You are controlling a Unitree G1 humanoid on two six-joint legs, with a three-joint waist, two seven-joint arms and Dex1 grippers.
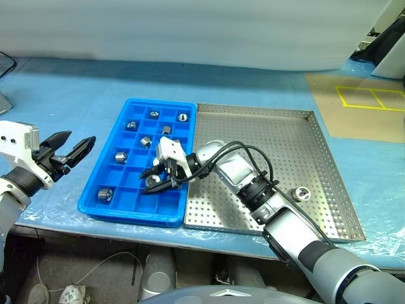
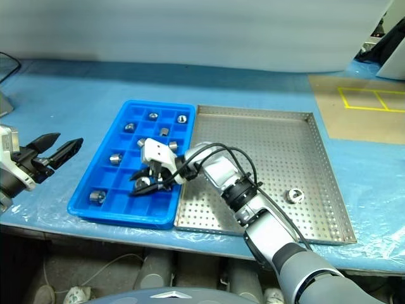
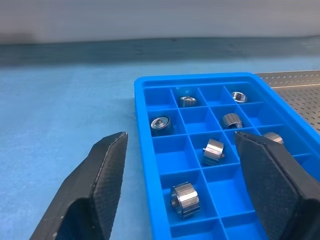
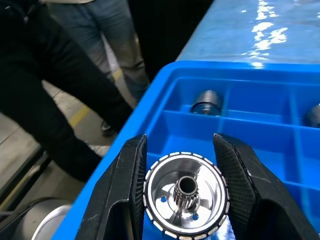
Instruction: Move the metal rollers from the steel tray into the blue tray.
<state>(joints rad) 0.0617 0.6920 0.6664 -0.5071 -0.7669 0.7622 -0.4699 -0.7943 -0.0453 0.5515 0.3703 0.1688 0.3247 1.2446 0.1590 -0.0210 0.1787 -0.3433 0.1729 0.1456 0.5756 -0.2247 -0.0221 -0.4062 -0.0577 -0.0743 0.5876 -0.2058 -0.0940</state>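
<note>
Steel shines between the two black fingers of the right gripper (image 4: 180,192) — it holds one roller (image 4: 183,195), clamped on its round sides, with the central hole facing the wrist camera. In the head views this gripper hangs over the near part of the blue tray (image 1: 101,212), close to the edge that touches the steel tray (image 1: 329,183).

To do this step well, I think the roller should come down into one free compartment, low enough that it does not bounce, and well inside the thin walls, not on top of them. The compartment under the fingers looks free, as far as I can tell. The fingers should open only a little, because the walls stand near on both sides.

The left gripper (image 1: 68,152) waits just beside the blue tray, over the blue table cover (image 1: 63,95), with its fingers wide apart and nothing between them.

Further from the robot, several rollers already lie in the blue tray, each in its own compartment — one in the near corner (image 1: 105,194), others in the middle and far rows. One last roller (image 1: 300,194) rests on the dotted floor of the steel tray, well apart from the right gripper, beside the right forearm.
</note>
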